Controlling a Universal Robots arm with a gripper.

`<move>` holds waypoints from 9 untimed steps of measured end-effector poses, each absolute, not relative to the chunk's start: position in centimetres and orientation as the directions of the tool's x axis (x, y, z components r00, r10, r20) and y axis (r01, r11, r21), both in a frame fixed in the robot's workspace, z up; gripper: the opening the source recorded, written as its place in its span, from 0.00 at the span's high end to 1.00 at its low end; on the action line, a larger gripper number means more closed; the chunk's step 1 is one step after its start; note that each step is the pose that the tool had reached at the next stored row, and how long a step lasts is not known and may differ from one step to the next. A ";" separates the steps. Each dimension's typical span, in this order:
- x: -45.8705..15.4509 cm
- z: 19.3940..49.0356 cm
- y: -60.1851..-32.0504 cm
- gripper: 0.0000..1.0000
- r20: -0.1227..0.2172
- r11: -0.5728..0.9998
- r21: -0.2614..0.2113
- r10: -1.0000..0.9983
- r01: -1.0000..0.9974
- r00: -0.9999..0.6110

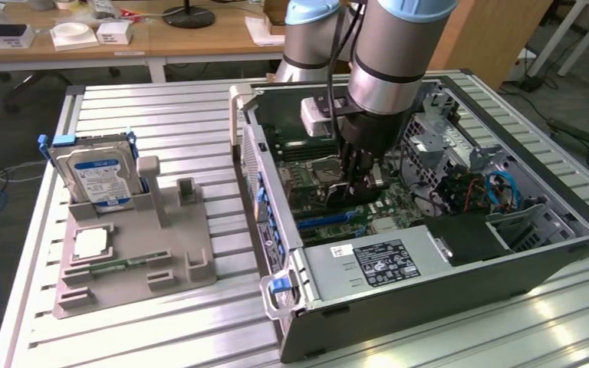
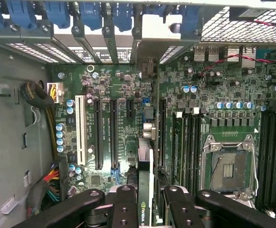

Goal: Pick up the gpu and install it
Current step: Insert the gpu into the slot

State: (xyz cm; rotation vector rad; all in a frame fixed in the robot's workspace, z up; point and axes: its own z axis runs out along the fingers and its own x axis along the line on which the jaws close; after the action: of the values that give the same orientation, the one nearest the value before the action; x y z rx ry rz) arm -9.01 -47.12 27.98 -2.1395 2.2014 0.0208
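Observation:
My gripper (image 1: 361, 178) reaches down into the open computer case (image 1: 540, 253), over the green motherboard (image 2: 195, 109). In the wrist view its black fingers (image 2: 123, 209) are shut from both sides on the gpu (image 2: 145, 161). The card is seen edge-on, with a green logo near the grip. It stands upright and runs along the row of long black expansion slots (image 2: 114, 133), its far end toward the rear bracket openings (image 2: 147, 52). Whether its lower edge touches a slot I cannot tell. In the exterior view the gpu (image 1: 370, 193) shows as a dark shape under the gripper.
On the exterior view's left, a grey holder (image 1: 182, 268) carries a silver hard drive (image 1: 95, 175), a processor chip (image 1: 90, 241) and a green memory stick (image 1: 110, 267). Inside the case are the power supply (image 1: 376, 262), an open processor socket (image 2: 228, 168), memory slots (image 2: 273, 156) and cable bundles (image 2: 47, 185).

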 end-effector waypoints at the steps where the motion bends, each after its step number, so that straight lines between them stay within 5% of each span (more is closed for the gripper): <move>1: -9.0 28.0 -47.1 0.74 -0.061 0.030 -0.038 -0.998 -0.999 -0.027; 9: -9.0 27.7 -47.1 0.74 -0.061 0.030 -0.022 -0.998 -0.999 -0.028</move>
State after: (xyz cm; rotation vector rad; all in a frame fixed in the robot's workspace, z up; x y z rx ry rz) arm -9.02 -47.13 27.65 -2.1476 2.2111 0.0406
